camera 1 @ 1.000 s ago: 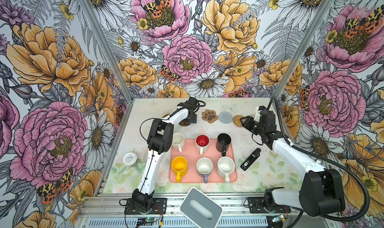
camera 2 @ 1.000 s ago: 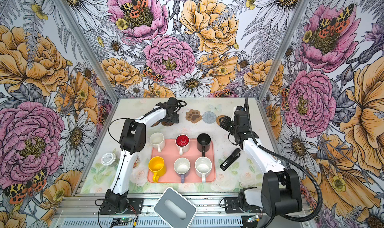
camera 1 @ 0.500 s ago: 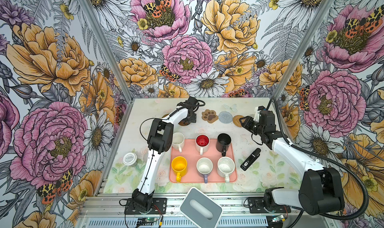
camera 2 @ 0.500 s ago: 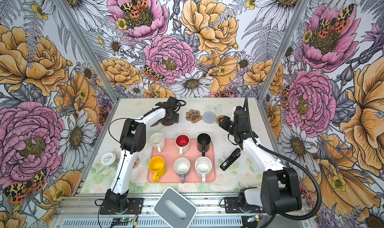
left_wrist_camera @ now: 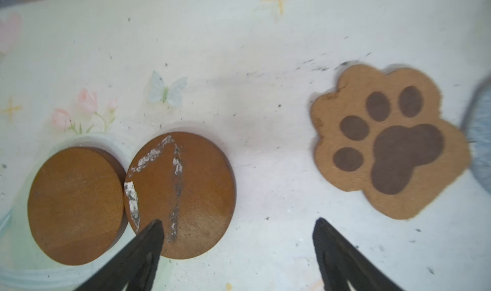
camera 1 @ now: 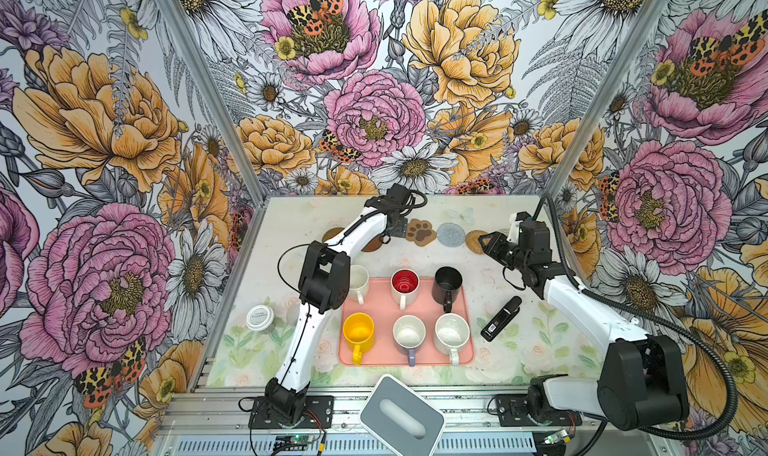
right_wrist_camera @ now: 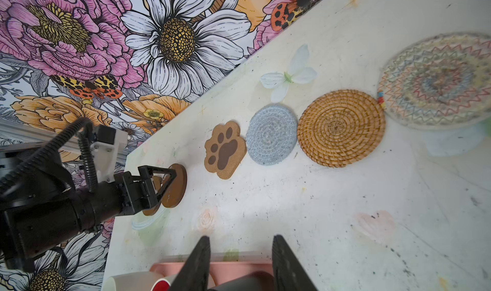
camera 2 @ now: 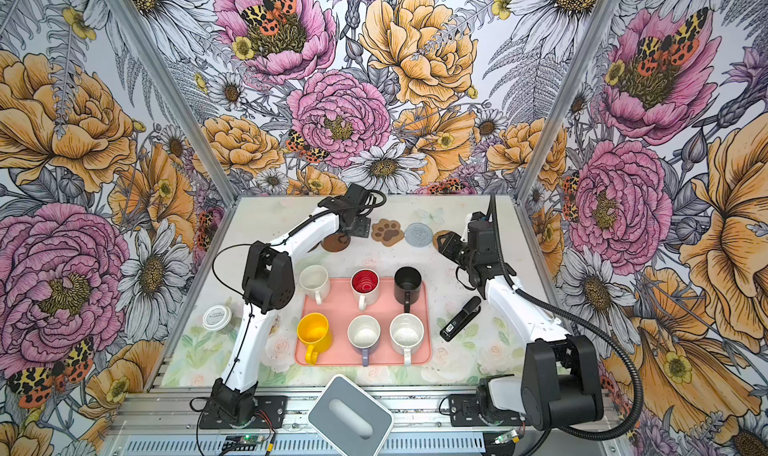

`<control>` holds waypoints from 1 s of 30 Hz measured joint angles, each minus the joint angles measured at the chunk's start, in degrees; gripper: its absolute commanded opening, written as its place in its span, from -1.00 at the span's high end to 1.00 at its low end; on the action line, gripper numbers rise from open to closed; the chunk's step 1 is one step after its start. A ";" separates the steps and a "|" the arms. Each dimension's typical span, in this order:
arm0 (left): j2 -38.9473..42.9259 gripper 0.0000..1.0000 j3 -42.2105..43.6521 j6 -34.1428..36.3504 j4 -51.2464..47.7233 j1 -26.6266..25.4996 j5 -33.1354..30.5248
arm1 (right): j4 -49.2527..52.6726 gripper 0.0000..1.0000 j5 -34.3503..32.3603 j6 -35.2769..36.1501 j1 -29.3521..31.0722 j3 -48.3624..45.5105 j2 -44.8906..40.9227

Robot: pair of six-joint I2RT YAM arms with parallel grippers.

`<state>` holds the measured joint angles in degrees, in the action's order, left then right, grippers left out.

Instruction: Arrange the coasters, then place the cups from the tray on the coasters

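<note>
My left gripper (left_wrist_camera: 237, 226) is open, low over the table at the back. One fingertip (left_wrist_camera: 152, 231) overlaps the edge of a scuffed brown disc (left_wrist_camera: 180, 194). The second brown disc (left_wrist_camera: 75, 204) touches it and lies on a pale clear round. The paw-print coaster (camera 1: 420, 232), grey-blue coaster (camera 1: 451, 234) and rattan coaster (right_wrist_camera: 341, 127) follow in a row. A zigzag-patterned round (right_wrist_camera: 435, 82) ends it. My right gripper (right_wrist_camera: 240, 243) is open and empty above the tray's far rim. The pink tray (camera 1: 424, 308) holds cream (camera 1: 358, 277), red-inside (camera 1: 404, 282), black (camera 1: 447, 279), yellow (camera 1: 358, 329), lavender (camera 1: 409, 332) and speckled (camera 1: 451, 331) cups.
A small clear jar with a white lid (camera 1: 259, 317) stands left of the tray. A black stapler-like thing (camera 1: 500, 318) lies to its right. A grey-white box with an oval slot (camera 1: 402, 412) sits at the front edge. Floral walls close in three sides.
</note>
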<state>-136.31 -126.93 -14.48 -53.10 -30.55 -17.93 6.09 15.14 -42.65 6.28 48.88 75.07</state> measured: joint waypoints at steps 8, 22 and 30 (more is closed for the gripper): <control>-8.04 0.29 -17.49 -1.90 1.27 -4.72 6.58 | -1.25 0.23 0.42 -0.02 0.00 -0.85 -0.59; -22.53 -0.29 -26.23 -7.50 1.97 -4.15 11.74 | -2.03 0.23 0.83 -0.04 -0.37 -1.03 -1.14; -22.14 -0.34 -24.09 -7.96 4.26 -4.15 12.70 | -2.25 0.23 1.22 -0.44 -0.37 -1.07 -1.14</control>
<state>-158.45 -151.02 -22.44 -48.84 -34.70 -5.23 3.84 16.36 -43.09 5.91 47.81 73.93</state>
